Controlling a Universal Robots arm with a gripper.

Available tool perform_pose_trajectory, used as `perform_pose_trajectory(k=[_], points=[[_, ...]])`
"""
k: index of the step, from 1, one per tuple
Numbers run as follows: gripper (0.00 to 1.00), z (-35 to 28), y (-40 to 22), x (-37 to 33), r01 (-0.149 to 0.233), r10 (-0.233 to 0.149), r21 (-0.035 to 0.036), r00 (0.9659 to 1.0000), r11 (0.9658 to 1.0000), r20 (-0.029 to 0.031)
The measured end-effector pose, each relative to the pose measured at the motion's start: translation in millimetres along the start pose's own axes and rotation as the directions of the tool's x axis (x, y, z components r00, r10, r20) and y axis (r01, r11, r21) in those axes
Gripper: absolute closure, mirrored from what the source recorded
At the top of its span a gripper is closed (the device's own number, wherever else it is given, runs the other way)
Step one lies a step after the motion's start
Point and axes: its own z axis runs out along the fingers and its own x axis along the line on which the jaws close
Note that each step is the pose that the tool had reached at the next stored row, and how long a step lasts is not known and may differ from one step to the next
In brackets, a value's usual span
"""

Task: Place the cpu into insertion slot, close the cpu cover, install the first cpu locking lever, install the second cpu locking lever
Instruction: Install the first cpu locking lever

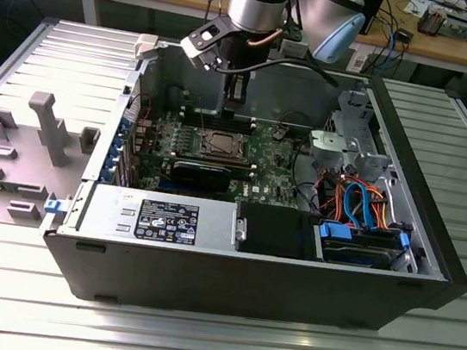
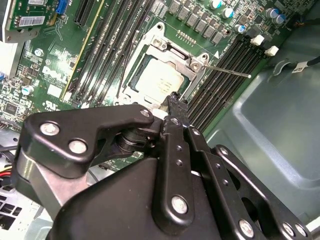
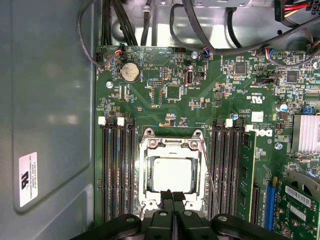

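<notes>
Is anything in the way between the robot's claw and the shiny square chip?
Nothing visible. In the first wrist view the gripper hangs right at the edge of the cpu, which already lies in the insertion slot under the cpu cover.

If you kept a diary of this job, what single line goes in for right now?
cpu seated in insertion slot | cpu cover down over it | gripper shut, at cover edge | two levers sticking out

**Count of parts in view**

You have one cpu seated in one insertion slot, framed by one cpu cover. In the first wrist view you can count one round coin cell on one green motherboard, and one thin locking lever beside the socket. In the exterior view you see one open computer case and one blue drive bay.
</notes>
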Motion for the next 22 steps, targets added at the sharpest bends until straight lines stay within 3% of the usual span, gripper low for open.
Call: perform_pose_trajectory(k=[5, 13, 17, 22], points=[[0.89, -0.2, 0.0, 0.0, 0.003, -0.003, 0.0001, 1.0, 1.0, 0.0001], [0.89, -0.2, 0.0, 0.0, 0.094, -0.094, 0.0012, 0.9956, 0.9956, 0.0051], [0.89, -0.2, 0.0, 0.0, 0.157, -0.157, 0.0024, 0.9875, 0.9876, 0.0085], [0.89, -0.2, 0.0, 0.0, 0.203, -0.203, 0.0033, 0.979, 0.9791, 0.011]])
